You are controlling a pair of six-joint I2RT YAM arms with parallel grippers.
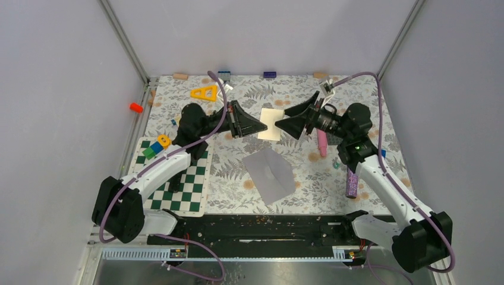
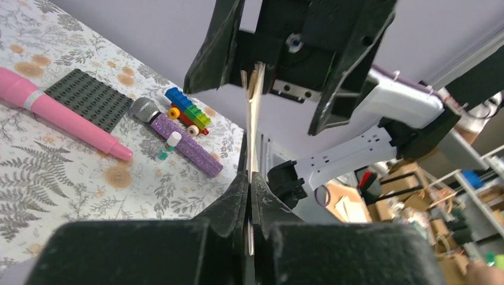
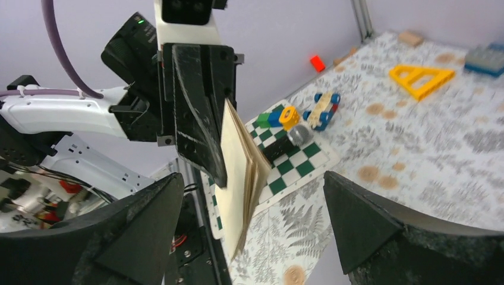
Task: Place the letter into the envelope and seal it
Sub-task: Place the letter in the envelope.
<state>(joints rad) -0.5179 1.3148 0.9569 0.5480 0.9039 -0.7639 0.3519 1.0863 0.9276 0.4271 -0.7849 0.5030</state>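
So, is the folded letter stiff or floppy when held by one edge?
Probably fairly stiff: the letter stands out from the left gripper without drooping. It looks thin, so likely light. Its layers fan apart, so they may spring open.

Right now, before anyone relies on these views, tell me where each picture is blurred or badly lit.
Top view: evenly lit, sharp, only soft shadows. Left wrist view: the left gripper near the lens is a dark blur; the letter shows edge-on. Right wrist view: the right gripper's fingers are dark and soft, the letter crisp.
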